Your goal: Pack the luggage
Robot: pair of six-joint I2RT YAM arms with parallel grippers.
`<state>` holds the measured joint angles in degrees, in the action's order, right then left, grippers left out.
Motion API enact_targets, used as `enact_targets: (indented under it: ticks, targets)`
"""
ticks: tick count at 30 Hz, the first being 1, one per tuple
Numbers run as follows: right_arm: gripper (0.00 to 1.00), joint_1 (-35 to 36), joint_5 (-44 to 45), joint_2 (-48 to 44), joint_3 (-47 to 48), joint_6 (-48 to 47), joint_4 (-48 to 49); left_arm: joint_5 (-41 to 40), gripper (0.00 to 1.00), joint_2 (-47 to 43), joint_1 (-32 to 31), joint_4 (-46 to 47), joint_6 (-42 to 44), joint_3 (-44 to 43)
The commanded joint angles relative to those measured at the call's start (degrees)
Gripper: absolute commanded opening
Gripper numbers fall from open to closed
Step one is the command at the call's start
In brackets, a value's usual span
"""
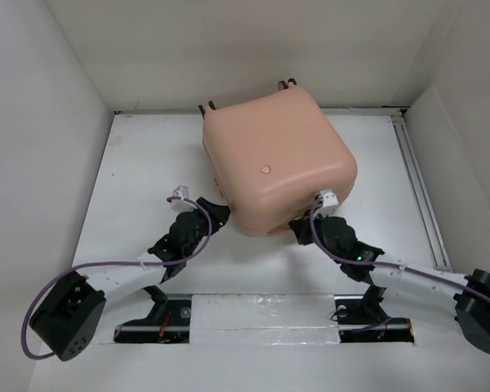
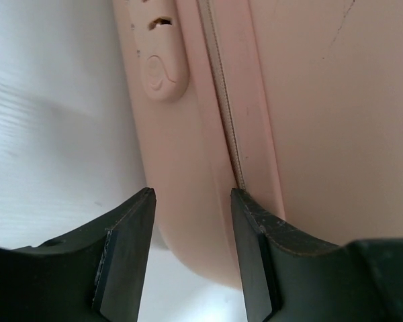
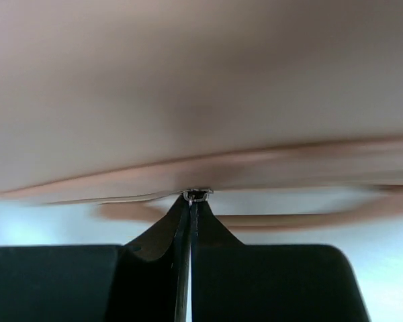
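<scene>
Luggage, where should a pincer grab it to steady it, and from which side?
The luggage lies flat, so grip its rounded shell edge beside the zipper seam, coming from the near left corner; that edge fits inside the open left pincer.

Pale pink luggage [image 1: 278, 159], lid down, flat.

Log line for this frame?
suitcase: lid down | left gripper: open at its near-left edge | right gripper: shut on zipper pull at seam
</scene>
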<state>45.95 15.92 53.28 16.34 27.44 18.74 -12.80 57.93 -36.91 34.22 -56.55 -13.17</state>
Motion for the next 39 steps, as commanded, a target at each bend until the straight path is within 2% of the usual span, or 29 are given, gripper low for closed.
enact_targets:
  ticks: [1, 5, 9, 13, 14, 15, 17, 19, 20, 21, 22, 24, 26, 28, 29, 32, 39]
  targets:
    - [0.0, 10.86, -10.82, 4.98, 6.58, 2.08, -1.69, 4.18, 0.45, 4.19, -6.68, 4.71, -4.08, -4.4]
    - [0.0, 20.57, -9.43, 12.8, 12.99, 2.09, -2.22, 6.82, 0.45, 8.33, -8.26, 7.35, -5.41, -6.95]
    - [0.0, 22.95, -8.11, 19.13, 16.01, 1.04, 2.25, 7.69, 0.46, 9.48, -10.03, 7.36, -4.89, -8.89]
    - [0.0, 24.09, -0.12, 21.52, 17.41, 3.13, 3.85, 6.83, 0.54, 7.91, -10.03, 3.86, -2.08, -12.04]
    - [0.0, 24.09, 1.38, 20.47, 16.37, 3.14, 3.85, 4.56, 0.58, 6.94, -10.03, 2.01, -1.11, -12.75]
    - [0.0, 24.09, 3.22, 19.33, 14.97, 3.67, 3.85, 3.49, 0.7, 4.67, -8.55, -0.01, 0.81, -13.63]
    - [0.0, 24.09, 4.37, 15.65, 13.46, 3.67, 3.85, 1.38, 0.82, 1.94, -5.47, -6.08, 0.83, -15.21]
    - [0.0, 24.09, 5.43, 13.71, 12.06, 3.67, 2.89, -0.64, 1.0, -0.19, 0.76, -6.09, 1.45, -16.53]
    - [0.0, 24.09, 5.43, 12.39, 12.05, 3.67, 2.27, -0.13, 1.0, -0.19, 3.39, -6.09, 0.66, -18.37]
    - [0.0, 24.09, 5.43, 12.38, 12.05, 3.67, 1.22, 4.49, 1.0, 1.03, 6.29, -5.31, 0.13, -19.51]
    - [0.0, 24.09, 4.48, 11.68, 12.05, 3.67, 1.21, 6.28, 1.0, 4.09, 11.54, -4.17, 0.13, -20.92]
    - [0.0, 24.09, 3.94, 11.67, 12.05, 3.15, 0.69, 6.82, 1.0, 8.23, 14.92, -3.02, -1.18, -26.43]
    - [0.0, 24.09, 2.18, 11.67, 12.05, 3.14, 0.68, 10.5, 1.0, 16.48, 19.65, -2.05, -1.8, -31.01]
    - [0.0, 24.09, 1.48, 12.2, 12.05, 3.14, 0.68, 16.36, 1.0, 22.89, 22.3, -2.05, -2.33, -39.8]
    - [0.0, 24.09, 0.96, 12.2, 12.05, 3.14, 0.68, 18.23, 1.0, 29.19, 24.23, -2.83, -3.11, -42.87]
    - [0.0, 24.62, -0.18, 12.2, 12.05, 3.14, 2.18, 22.98, 1.0, 38.88, 26.35, -3.1, -4.27, -52.2]
    - [0.0, 24.62, -1.42, 11.06, 11.0, 2.62, 3.41, 26.33, 1.0, 52.88, 28.2, -12.16, -5.4, -70.49]
